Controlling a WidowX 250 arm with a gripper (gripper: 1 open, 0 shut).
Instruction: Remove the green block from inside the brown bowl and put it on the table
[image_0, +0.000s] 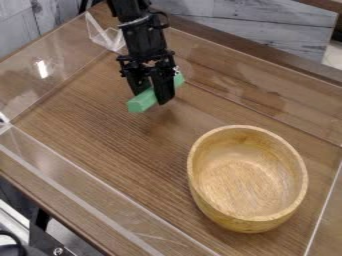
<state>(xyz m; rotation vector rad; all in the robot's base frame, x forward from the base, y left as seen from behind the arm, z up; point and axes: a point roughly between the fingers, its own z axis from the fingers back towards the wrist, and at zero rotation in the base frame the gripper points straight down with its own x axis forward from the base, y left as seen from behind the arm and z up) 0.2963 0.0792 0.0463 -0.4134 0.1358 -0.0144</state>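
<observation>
The single black robot arm (134, 25) enters from the top left of the view and angles steeply downward toward the counter (94, 150). Its jaws (151, 95) are closed on the green block (142, 101), gripping it between the two dark fingers (162, 88). The block sits tilted in the grip, with its lower left corner projecting beyond the fingers and its upper right end showing as a small green patch behind them. The block's lower corner is at or just above the wood-grain surface; contact with the surface cannot be determined from this view.

The brown bowl (249, 178) stands upright on the counter at the lower right, well apart from the jaws and the block. Its interior is visible and shows only pale wood grain. The bowl's thick rim is round and lighter than the darker counter surface around it.

Clear acrylic walls (54, 55) edge the counter on the left, near and far sides; reflections are visible on the left panel. The block is held over the upper middle part of the counter, near the far wall, outside the bowl.
</observation>
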